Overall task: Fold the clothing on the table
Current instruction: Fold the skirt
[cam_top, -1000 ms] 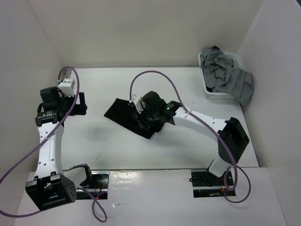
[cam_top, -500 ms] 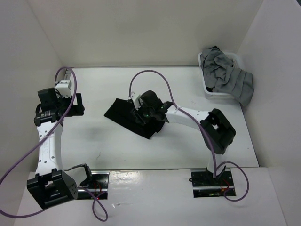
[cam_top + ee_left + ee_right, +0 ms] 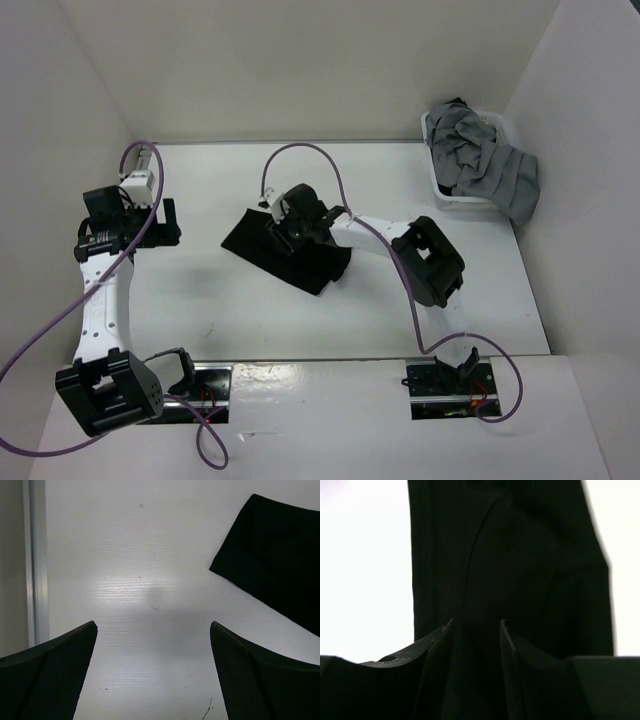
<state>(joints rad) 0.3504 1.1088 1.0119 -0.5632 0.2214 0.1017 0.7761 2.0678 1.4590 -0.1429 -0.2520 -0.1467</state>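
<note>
The clothing [image 3: 250,245] is a black garment lying folded and slanted on the white table [image 3: 200,300], left of centre. My right gripper [image 3: 283,225] is down on its upper middle. In the right wrist view the black cloth [image 3: 520,555] fills the middle of the frame, and the gripper [image 3: 476,622] has its jaws partly apart with a crease running down between them; nothing is pinched. My left gripper [image 3: 170,222] hovers wide open over bare table to the left of the garment. The left wrist view shows that gripper [image 3: 153,625] with the garment's corner [image 3: 280,565] at the upper right.
A white basket [image 3: 440,195] at the back right holds grey garments [image 3: 485,160] that spill over its rim. White walls enclose the table. A metal rail [image 3: 37,555] runs along the table's left edge. The right arm's purple cable [image 3: 300,150] loops above the garment.
My right arm has stretched out and slid its gripper up and to the left across the black garment, which has kept its shape. The left arm has barely moved.
</note>
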